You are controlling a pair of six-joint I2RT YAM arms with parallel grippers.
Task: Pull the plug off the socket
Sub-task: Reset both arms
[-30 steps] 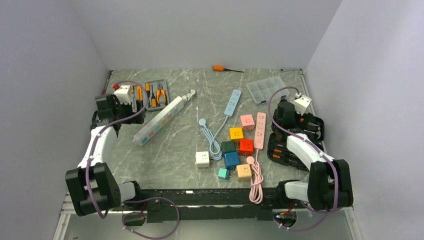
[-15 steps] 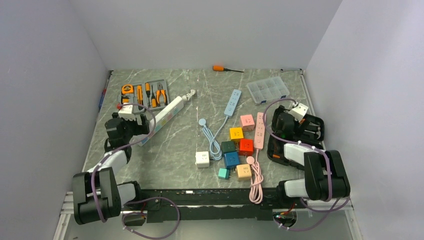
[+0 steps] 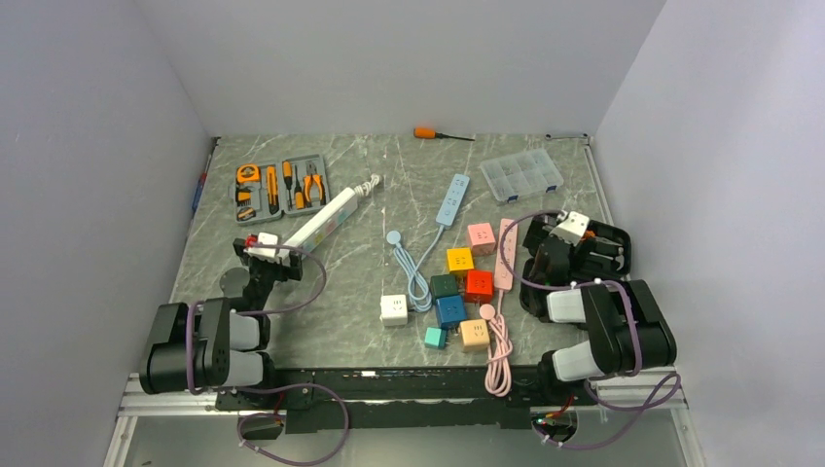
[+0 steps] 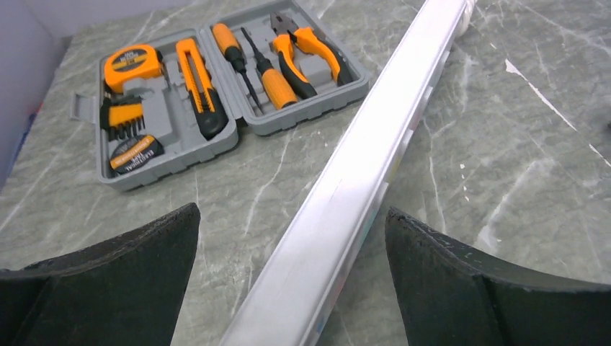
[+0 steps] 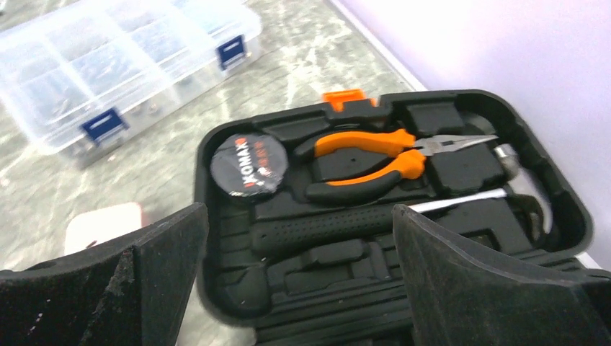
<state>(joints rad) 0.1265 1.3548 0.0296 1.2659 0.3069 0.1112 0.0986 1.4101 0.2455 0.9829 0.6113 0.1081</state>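
1. While both arms sit folded close to their bases in the top view, the long white power strip [image 3: 316, 224] lies on the worktop [image 3: 340, 282]. Its long axis runs diagonally, with the near end just beside the left arm [image 3: 255, 282]. The blue power strip [image 3: 452, 197], pink power strip [image 3: 506, 253] and coloured cube adapters [image 3: 457, 282] lie well to the right of the white strip, nearer the right arm [image 3: 564, 304]. I cannot tell from here which socket holds a seated plug.
2. In the left wrist view, the white strip runs up between the left fingers [image 4: 144, 267]. They are released and spread wide, one on each side, touching neither edge. The strip's axis leans up to the right. The grey tool case [image 4: 173, 144] sits left of the strip. No plug shows on this face.
3. In the right wrist view, the right fingers [image 5: 144, 274] are likewise spread and grasp nothing. They face the black tool case [image 5: 461, 216] and the clear organiser box [image 5: 108, 65], and the white strip is out of view. The left arm is likely the one to work that strip.
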